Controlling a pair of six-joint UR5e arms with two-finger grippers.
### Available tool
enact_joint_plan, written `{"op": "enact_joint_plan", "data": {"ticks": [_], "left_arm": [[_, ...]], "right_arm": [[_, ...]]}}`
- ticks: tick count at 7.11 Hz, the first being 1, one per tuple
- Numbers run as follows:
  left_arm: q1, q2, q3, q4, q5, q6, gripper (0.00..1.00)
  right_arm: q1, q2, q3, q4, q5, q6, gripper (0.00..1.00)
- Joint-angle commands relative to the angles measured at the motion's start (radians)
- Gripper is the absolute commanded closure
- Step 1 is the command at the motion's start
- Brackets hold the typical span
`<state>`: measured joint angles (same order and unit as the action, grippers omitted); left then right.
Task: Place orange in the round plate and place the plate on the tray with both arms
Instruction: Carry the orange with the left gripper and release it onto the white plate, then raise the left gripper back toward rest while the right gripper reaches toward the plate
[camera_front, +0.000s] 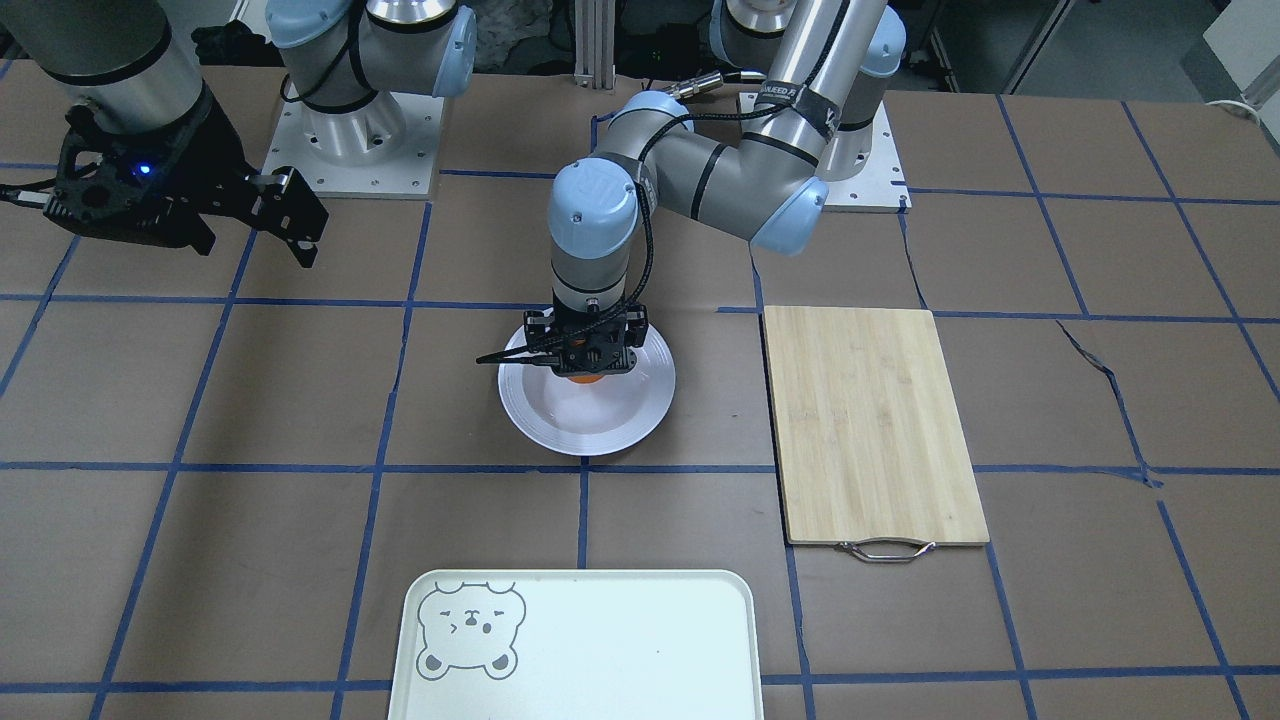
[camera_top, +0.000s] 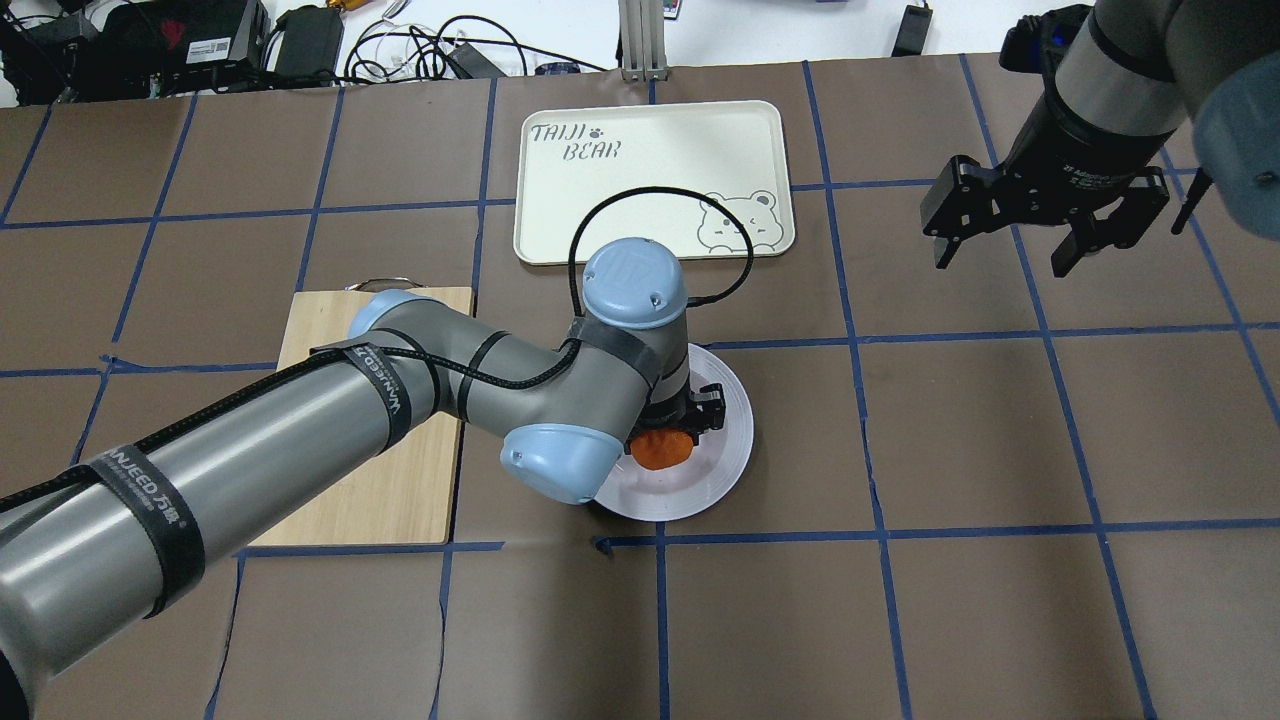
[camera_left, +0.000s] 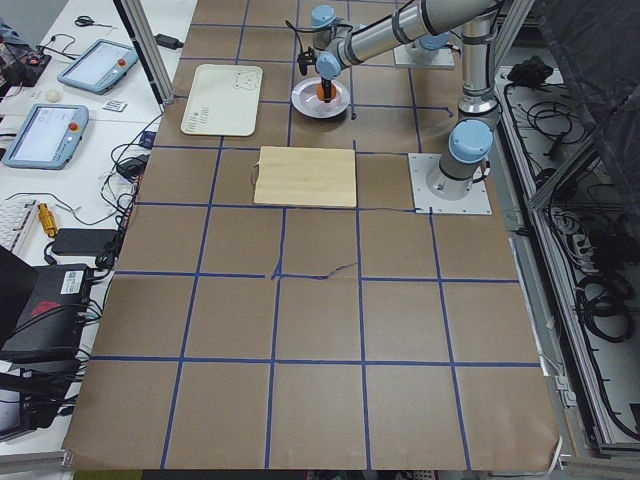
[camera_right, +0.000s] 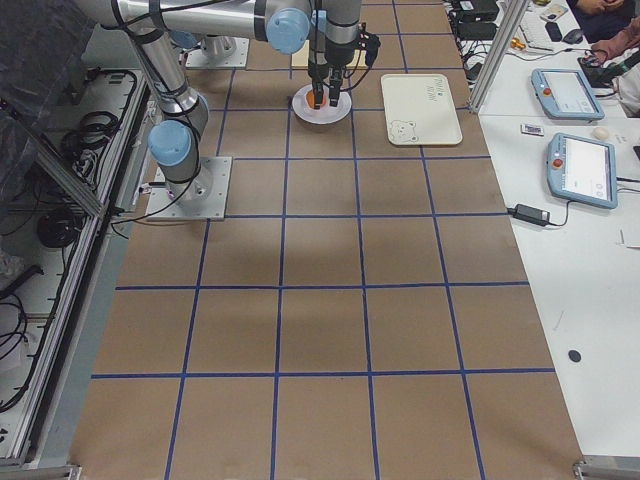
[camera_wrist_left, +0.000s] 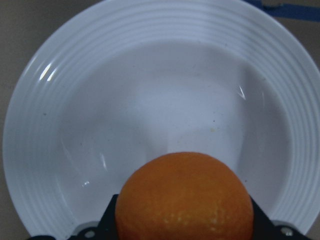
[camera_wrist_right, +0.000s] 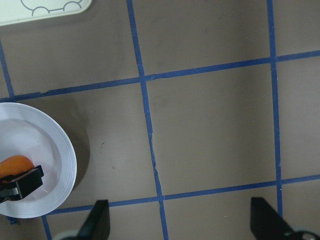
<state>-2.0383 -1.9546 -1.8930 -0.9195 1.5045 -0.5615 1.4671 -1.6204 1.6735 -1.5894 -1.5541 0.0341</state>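
Jaws of the left gripper (camera_front: 590, 366) let go of the orange (camera_wrist_left: 185, 200) on the round plate (camera_wrist_left: 150, 100). Jaws of the right gripper (camera_top: 1005, 265) hang open, well apart.

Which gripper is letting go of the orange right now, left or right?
The left gripper: it is letting go of the orange on the round plate. The right gripper hangs open and empty, off to the side.

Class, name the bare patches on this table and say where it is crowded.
The tray is bare, as is the cutting board. Bare table lies under the right end effector. Crowded: the round plate, with the left end effector letting go of the orange on it.
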Motion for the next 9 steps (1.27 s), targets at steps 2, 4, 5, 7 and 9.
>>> {"op": "enact_joint_plan", "data": {"ticks": [2,4,5,7,9], "left_arm": [[0.015,0.057,0.066,-0.051,0.0,0.003,0.0],[0.049,0.164,0.179,-0.276,0.008,0.018,0.0],[0.084,0.228,0.242,-0.408,0.01,0.022,0.0],[0.235,0.342,0.299,-0.627,0.013,0.216,0.0],[0.402,0.417,0.29,-0.635,0.077,0.41,0.0]], "right_arm": [[-0.002,0.063,0.005,-0.047,0.016,0.007,0.0],[-0.002,0.129,0.063,-0.159,0.148,-0.023,0.0],[-0.002,0.148,0.109,-0.225,0.175,-0.052,0.0],[-0.001,0.189,0.193,-0.393,0.328,-0.06,0.0],[0.007,0.275,0.279,-0.654,0.452,-0.06,0.0]]}}
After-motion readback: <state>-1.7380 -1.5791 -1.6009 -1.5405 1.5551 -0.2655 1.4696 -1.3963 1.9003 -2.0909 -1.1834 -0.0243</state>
